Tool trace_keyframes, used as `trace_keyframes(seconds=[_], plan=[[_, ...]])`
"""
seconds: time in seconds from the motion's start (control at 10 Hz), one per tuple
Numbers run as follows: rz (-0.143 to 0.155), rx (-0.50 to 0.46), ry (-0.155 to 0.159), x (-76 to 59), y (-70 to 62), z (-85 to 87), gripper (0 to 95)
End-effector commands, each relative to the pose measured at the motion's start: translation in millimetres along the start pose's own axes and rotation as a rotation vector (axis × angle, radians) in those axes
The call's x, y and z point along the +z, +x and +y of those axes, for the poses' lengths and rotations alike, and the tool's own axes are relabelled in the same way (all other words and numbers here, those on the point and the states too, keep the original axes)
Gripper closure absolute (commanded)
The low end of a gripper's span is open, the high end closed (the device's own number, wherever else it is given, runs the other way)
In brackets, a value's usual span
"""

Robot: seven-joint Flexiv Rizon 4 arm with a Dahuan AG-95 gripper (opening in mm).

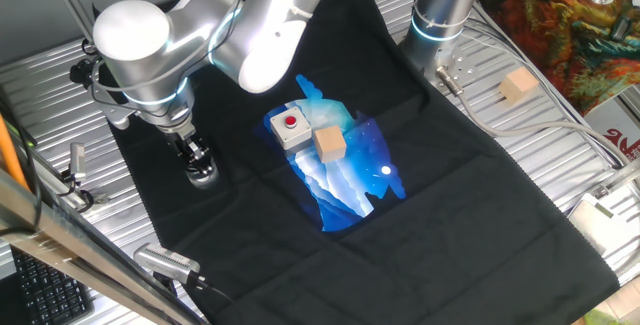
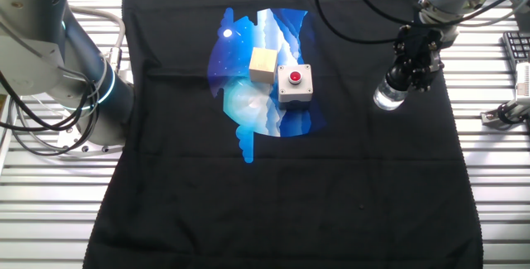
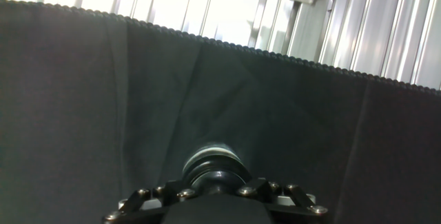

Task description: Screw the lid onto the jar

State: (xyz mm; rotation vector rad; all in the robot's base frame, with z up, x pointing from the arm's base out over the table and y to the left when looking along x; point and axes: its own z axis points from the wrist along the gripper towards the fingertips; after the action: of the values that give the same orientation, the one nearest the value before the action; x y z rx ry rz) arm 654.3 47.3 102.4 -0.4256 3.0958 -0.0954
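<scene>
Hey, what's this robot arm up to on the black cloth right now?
The arm's end effector is raised near the edge of the black cloth, closed around the black lid, which sits on top of the small clear jar. It looks to be holding the jar still by the lid. The wooden cube and the grey box with a red button sit untouched on the blue patch.

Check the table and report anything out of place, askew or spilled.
Nothing spilled or damaged. The gripper is holding the jar by the lid above the black cloth. The wooden cube sits askew beside the grey button box; a second cube lies off the cloth.
</scene>
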Motion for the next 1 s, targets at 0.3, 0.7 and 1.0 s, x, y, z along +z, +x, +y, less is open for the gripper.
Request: trace_keyframes(seconds=[0.3,0.7,1.0], plan=[[-0.005,-0.006,-0.002,0.0,-0.4,-0.1,38.0],[-0.007,-0.009,-0.008,0.0,-0.4,-0.1,38.0],[-0.007,-0.016,-0.009,0.1,-0.5,-0.1,38.0]])
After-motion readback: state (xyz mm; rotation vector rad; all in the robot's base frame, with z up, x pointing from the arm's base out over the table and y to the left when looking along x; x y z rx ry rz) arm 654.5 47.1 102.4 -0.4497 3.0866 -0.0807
